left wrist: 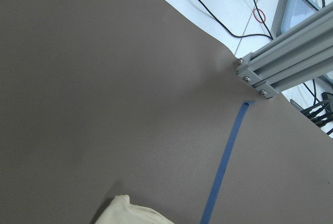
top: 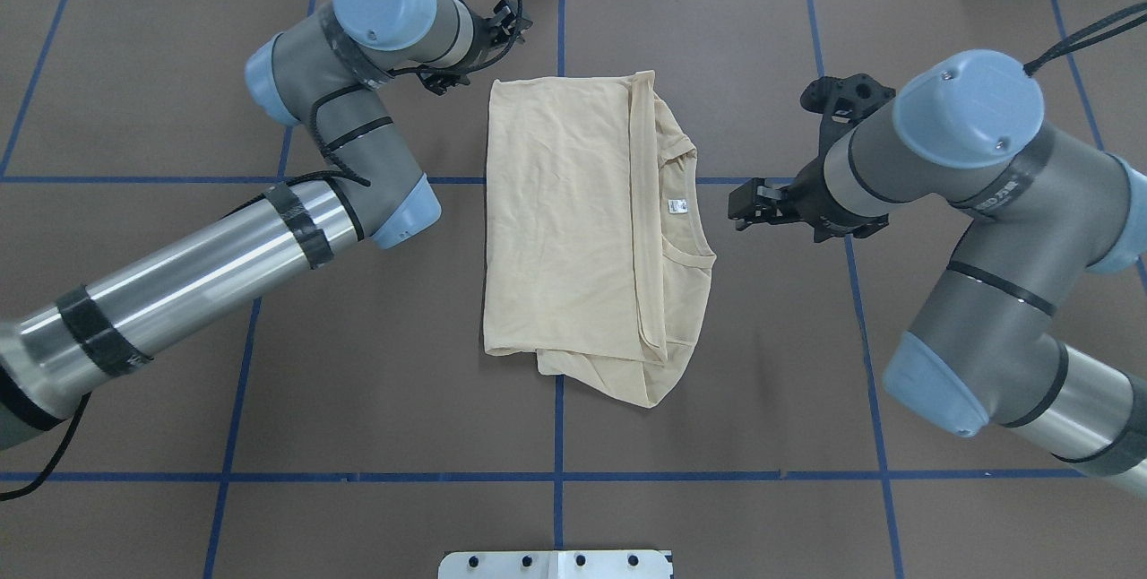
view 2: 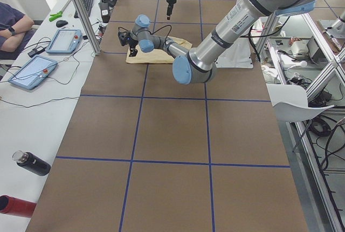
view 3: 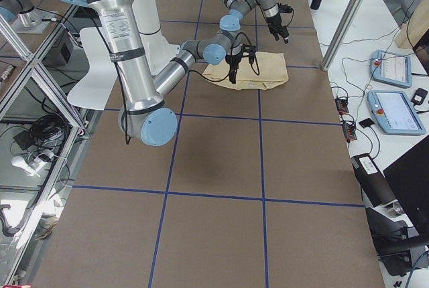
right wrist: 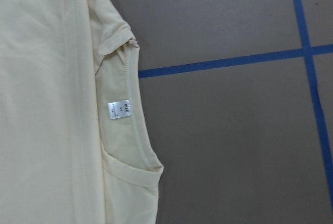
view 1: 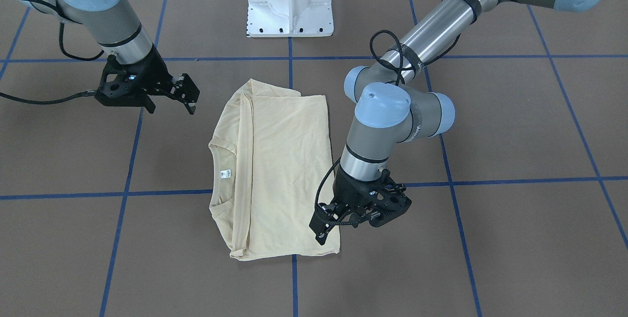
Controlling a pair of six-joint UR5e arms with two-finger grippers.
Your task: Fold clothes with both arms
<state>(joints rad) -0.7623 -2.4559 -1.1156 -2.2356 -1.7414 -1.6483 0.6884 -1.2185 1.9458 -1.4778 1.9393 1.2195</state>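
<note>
The cream-yellow shirt (view 1: 279,170) lies folded into a rectangle at the table's middle, its collar and white neck label (view 1: 225,173) showing at the side by my right arm. Its print is hidden. It also shows in the overhead view (top: 564,220) and in the right wrist view (right wrist: 47,104). My left gripper (view 1: 327,226) hovers at the shirt's far corner on my left, apparently open and empty; a shirt corner (left wrist: 130,211) lies below it. My right gripper (view 1: 190,95) is open and empty, apart from the shirt, beside the collar (top: 685,247).
The white pedestal base (view 1: 289,3) stands at the robot's side of the table. Blue tape lines (top: 556,476) cross the brown tabletop. An aluminium frame post (left wrist: 281,62) stands at the far edge. Tablets (view 2: 64,40) and a bottle (view 2: 31,163) lie on the operators' bench.
</note>
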